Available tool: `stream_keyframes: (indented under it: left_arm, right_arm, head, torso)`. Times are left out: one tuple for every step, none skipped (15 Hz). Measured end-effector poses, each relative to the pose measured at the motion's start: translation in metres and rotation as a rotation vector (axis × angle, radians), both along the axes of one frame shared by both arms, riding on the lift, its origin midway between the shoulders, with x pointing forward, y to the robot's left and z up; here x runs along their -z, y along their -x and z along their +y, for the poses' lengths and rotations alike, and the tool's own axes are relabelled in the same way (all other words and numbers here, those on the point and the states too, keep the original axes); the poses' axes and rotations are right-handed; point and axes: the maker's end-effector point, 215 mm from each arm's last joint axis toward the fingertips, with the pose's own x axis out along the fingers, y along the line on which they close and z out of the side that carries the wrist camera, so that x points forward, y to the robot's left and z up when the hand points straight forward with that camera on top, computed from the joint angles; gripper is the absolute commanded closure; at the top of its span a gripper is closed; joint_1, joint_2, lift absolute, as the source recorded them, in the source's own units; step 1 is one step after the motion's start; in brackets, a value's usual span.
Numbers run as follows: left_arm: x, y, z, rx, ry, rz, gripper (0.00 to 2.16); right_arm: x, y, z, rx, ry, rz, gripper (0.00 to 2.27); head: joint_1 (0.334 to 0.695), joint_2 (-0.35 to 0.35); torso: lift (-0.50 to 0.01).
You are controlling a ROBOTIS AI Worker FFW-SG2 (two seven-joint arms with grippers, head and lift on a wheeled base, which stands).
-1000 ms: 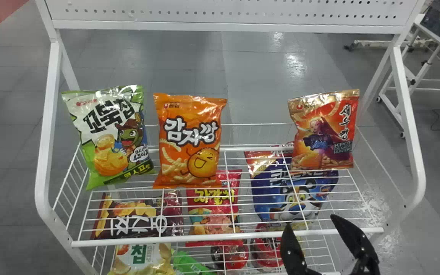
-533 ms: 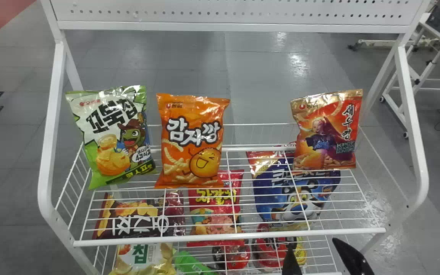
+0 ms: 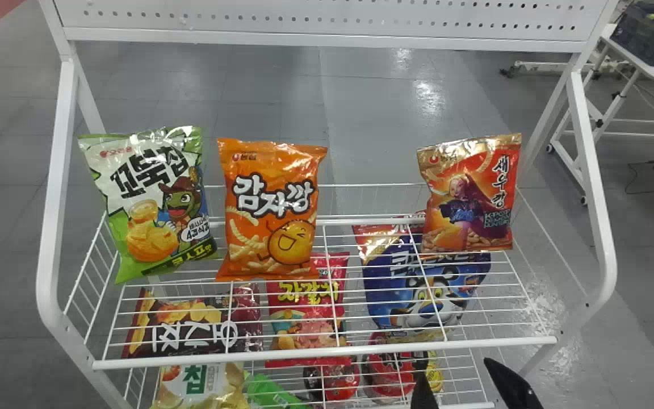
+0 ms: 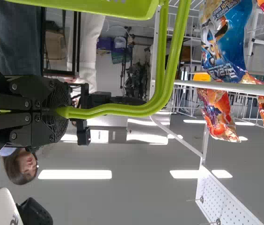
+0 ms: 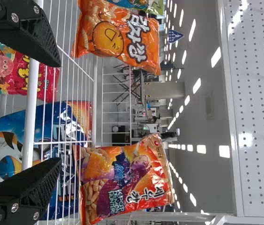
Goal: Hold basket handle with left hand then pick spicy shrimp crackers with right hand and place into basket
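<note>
- Spicy shrimp crackers (image 3: 468,199): upright, R side of top wire shelf (image 3: 327,352)
- Orange bag (image 3: 270,210): mid-shelf, green/white bag (image 3: 154,207) to its L
- R gripper (image 3: 453,378): well open, empty, prob. just in front of shelf
- L gripper (image 4: 59,112): closed on basket handle (image 4: 132,110)

The head view looks down on the rack (image 3: 395,348) both wrist views share, the right closer.

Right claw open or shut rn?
Open. In the right wrist view, the right claw has its two fingers wide apart, nothing gripped; the spicy shrimp crackers stand beyond its tips.
</note>
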Motion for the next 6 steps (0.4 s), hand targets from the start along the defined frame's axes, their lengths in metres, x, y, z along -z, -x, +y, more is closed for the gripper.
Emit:
stream_keyframes:
  left_arm:
    - [-0.0002,-0.0005,-0.0001,0.000,0.000,-0.001,2.14]
    - [-0.0003,-0.0008,-0.0001,0.000,0.000,-0.002,2.14]
    - [-0.0002,-0.0011,-0.0001,0.000,0.000,-0.002,2.14]
    - [-0.0002,-0.0013,-0.0001,0.000,0.000,-0.002,2.14]
    - [-0.0002,-0.0015,-0.0001,0.000,0.000,-0.002,2.14]
    - [-0.0002,-0.0016,-0.0001,0.000,0.000,-0.003,2.14]
  right_arm:
    - [0.0001,0.0001,0.0000,0.000,0.000,0.000,0.10]
    - [0.0001,0.0000,-0.0001,0.000,0.000,0.000,0.10]
    - [0.0000,-0.0002,-0.0001,0.000,0.000,0.000,0.10]
    - [-0.0002,-0.0003,-0.0001,0.000,0.000,-0.001,0.10]
    - [-0.0002,-0.0004,-0.0001,0.000,0.000,-0.001,0.10]
    - [-0.0002,-0.0004,0.0001,-0.001,0.000,-0.001,0.10]
  head:
    - [0.695,-0.088]
    - [0.695,-0.088]
    - [0.695,-0.088]
    - [0.695,-0.088]
    - [0.695,-0.088]
    - [0.695,-0.087]
  torso:
    - [-0.010]
    - [-0.010]
    - [-0.010]
    - [-0.010]
    - [-0.010]
    - [-0.010]
